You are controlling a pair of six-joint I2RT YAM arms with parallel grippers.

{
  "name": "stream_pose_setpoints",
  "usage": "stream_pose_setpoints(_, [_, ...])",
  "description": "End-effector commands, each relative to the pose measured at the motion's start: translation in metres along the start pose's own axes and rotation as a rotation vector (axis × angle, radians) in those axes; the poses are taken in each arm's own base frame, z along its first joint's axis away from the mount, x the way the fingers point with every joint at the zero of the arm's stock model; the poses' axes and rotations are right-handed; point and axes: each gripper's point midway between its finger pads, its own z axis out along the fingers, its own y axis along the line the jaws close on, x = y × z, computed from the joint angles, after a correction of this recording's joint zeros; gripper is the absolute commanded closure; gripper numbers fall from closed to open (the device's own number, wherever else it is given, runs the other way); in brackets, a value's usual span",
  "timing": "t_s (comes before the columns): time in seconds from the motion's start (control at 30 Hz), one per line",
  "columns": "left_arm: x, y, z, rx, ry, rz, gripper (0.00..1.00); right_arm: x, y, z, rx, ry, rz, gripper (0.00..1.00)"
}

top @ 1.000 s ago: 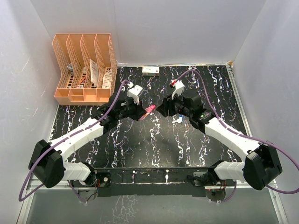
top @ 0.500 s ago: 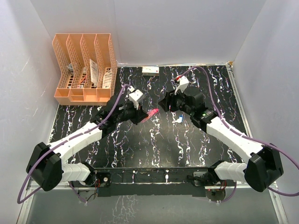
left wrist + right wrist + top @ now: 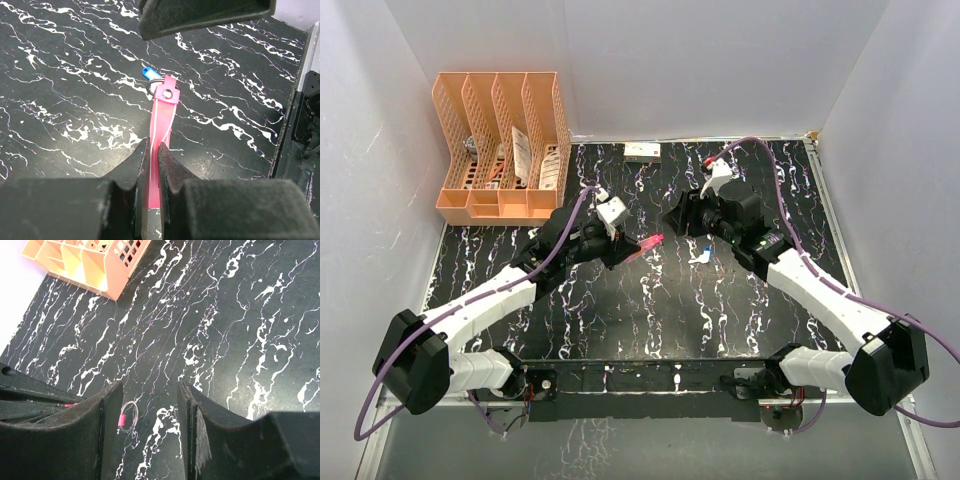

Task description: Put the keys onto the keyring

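My left gripper (image 3: 628, 245) is shut on the pink-red strap of the keyring (image 3: 652, 242) and holds it out toward the right. In the left wrist view the strap (image 3: 162, 115) runs away from my closed fingers (image 3: 153, 147), with the thin ring (image 3: 156, 85) at its far end. The blue key head (image 3: 148, 73) shows just beyond the ring; I cannot tell if they touch. My right gripper (image 3: 672, 216) is open and empty, just right of the strap's tip. In the right wrist view the ring (image 3: 127, 416) sits between its fingers (image 3: 150, 390). The blue key (image 3: 706, 244) and the whitish key (image 3: 698, 257) lie on the table.
An orange file rack (image 3: 500, 140) stands at the back left and shows in the right wrist view (image 3: 85, 260). A small pale box (image 3: 642, 151) lies at the back wall. White walls close in the black marbled table (image 3: 620, 310).
My left gripper has carried the strap a little to the right. My right gripper has drawn back toward the far side, away from the strap's tip.
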Motion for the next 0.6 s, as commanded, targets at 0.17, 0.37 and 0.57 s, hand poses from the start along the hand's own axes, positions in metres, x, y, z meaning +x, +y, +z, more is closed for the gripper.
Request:
stream_pose_setpoints(0.17, [-0.025, -0.006, -0.007, 0.016, -0.09, 0.084, 1.0, -0.027, 0.011, -0.017, -0.028, -0.078, 0.017, 0.54])
stream_pose_setpoints(0.37, [-0.028, -0.006, -0.014, 0.005, -0.134, 0.125, 1.0, -0.032, 0.0, -0.021, 0.043, -0.097, 0.025, 0.55])
stream_pose_setpoints(0.57, [-0.033, -0.01, -0.019, 0.05, -0.161, 0.107, 1.0, -0.029, -0.014, -0.022, 0.094, -0.088, 0.041, 0.53])
